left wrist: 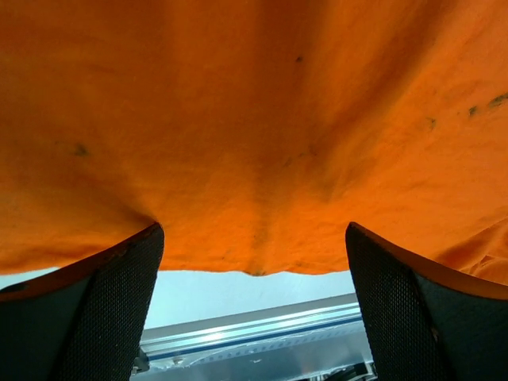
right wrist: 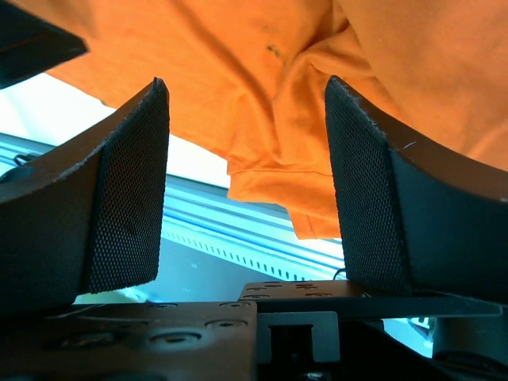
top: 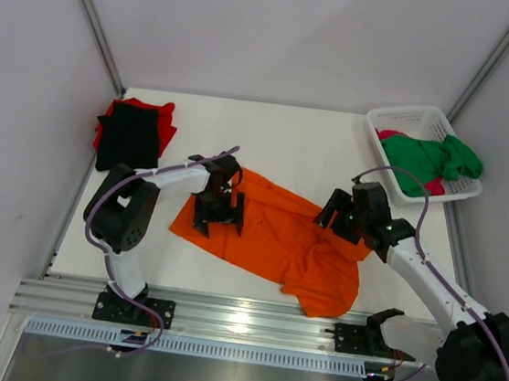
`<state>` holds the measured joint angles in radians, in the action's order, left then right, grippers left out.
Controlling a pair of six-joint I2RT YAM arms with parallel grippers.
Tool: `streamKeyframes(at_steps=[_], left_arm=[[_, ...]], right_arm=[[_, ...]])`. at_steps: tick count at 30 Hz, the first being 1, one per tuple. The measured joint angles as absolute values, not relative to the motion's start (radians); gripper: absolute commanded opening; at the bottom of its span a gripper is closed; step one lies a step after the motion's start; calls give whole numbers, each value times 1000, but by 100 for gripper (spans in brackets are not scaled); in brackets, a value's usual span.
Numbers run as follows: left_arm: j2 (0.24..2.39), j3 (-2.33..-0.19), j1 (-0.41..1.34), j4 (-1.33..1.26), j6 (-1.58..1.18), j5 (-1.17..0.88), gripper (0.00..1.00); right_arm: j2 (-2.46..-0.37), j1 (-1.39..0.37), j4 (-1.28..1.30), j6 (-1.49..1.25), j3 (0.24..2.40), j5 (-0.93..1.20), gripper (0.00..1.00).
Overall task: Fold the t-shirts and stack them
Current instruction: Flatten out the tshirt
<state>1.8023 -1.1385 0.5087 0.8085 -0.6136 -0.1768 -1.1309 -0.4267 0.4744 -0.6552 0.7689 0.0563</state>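
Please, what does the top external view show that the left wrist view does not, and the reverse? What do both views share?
Only the top external view shows the white basket holding the green t-shirt, and the black t-shirt lying on the red t-shirt. Only the left wrist view shows small dark specks on the cloth up close. Both show the orange t-shirt and the open left gripper over it.

White table (top: 306, 141): orange t-shirt (top: 277, 234) centre, red t-shirt (top: 167, 128) far-left, basket (top: 418, 123) far-right.
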Motion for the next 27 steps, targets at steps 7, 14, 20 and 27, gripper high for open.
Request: streamKeyframes(at_steps=[7, 14, 20, 27], left_arm=[[1813, -1141, 509, 807, -629, -178, 97], [1813, -1139, 510, 839, -674, -133, 98], [1797, -1102, 510, 849, -735, -141, 98], [1744, -1007, 510, 862, -778, -179, 98]], right_arm=[[-1028, -426, 474, -658, 769, 26, 73], [-1009, -423, 480, -654, 769, 19, 73], [-974, -419, 480, -650, 769, 15, 73], [-973, -414, 475, -633, 780, 16, 73]])
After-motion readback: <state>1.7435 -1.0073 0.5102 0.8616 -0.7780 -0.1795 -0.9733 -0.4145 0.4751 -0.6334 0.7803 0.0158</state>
